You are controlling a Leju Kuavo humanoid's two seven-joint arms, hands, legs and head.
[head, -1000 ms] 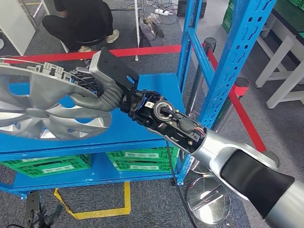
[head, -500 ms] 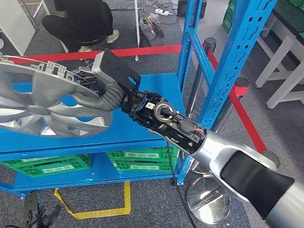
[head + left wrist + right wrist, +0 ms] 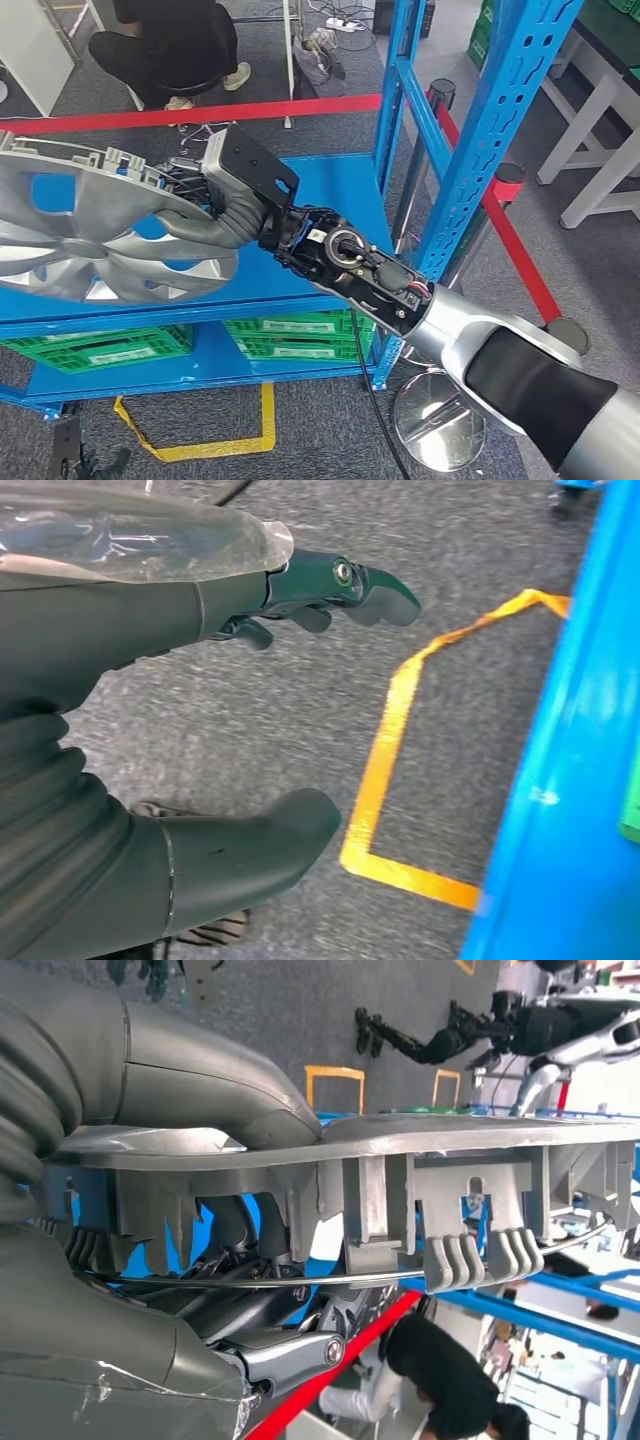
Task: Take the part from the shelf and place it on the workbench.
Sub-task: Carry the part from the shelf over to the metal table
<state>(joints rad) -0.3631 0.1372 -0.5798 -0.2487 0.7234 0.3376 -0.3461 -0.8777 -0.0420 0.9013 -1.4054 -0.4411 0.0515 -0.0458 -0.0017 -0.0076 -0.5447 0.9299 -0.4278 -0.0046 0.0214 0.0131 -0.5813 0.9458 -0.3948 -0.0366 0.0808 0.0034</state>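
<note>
I'm looking down on a grey carpeted workshop floor [image 3: 317,430], with a red barrier tape [image 3: 226,113] stretched across beyond the blue shelf [image 3: 332,190] and a person [image 3: 170,45] crouched past that tape. The shelf is my landmark: tall blue uprights on its right side, a flat blue deck, green crates [image 3: 302,335] on the level under the deck. A yellow floor marking [image 3: 219,445] lies in front of the shelf's foot, and white bench legs [image 3: 596,130] stand well off to the shelf's right.

The part, a big silver wheel cover [image 3: 83,235], hangs just above the shelf deck at its left end, tilted, not resting flat as far as I can judge. My right robot hand [image 3: 226,200] pinches its rim: thumb over the face, fingers [image 3: 226,1230] curled under among the clips and wire ring. The left robot hand [image 3: 249,720] hangs low by the shelf's base, thumb and fingers spread, holding nothing.

My read: we're mid lift-out. To do it well, I'd keep the cover level, draw it straight back off the deck, and steer it wide of the shelf's right uprights before turning to the bench. A rim pinch on a wide disc could twist, so slowly.

The crates carry white labels; I can't read them.
</note>
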